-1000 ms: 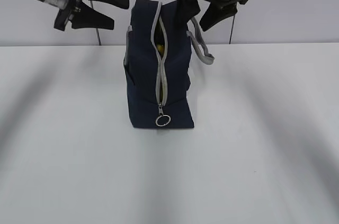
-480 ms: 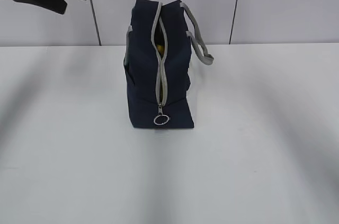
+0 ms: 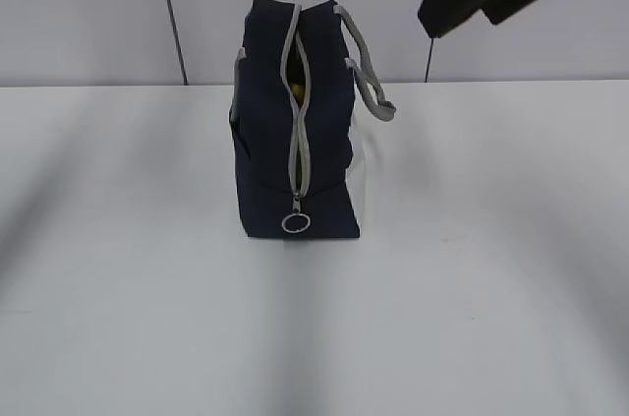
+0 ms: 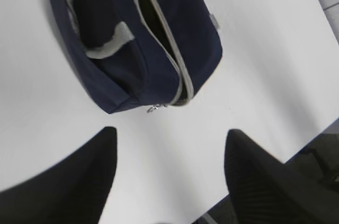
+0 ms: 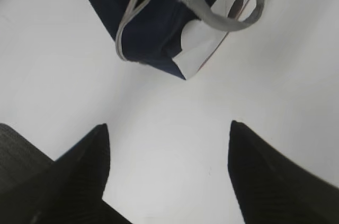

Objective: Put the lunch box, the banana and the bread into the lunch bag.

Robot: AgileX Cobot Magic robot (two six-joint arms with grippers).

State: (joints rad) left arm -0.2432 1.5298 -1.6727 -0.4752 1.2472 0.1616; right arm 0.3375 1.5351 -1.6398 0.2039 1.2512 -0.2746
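Below both raised claws, on the plain white worktop point(image 3: 472, 288), stood the boxy navy-blue fabric lunch bag point(image 3: 270, 141) with grey strap handles, upright and unsupported. Its grey zipper point(image 3: 299, 131) gaped along the top, probably left so for loading, and its ring pull point(image 3: 296, 223) hung at the near end. The left claw point(image 4: 167, 176) hung high above the bag with jaws spread and nothing between them; the right claw point(image 5: 167, 173) did likewise, well clear of the white side panel point(image 5: 212, 36). Through the slit a yellow patch point(image 3: 295, 89) showed, likely the banana. No lunch box or bread showed anywhere; whether they lay inside could not be told.
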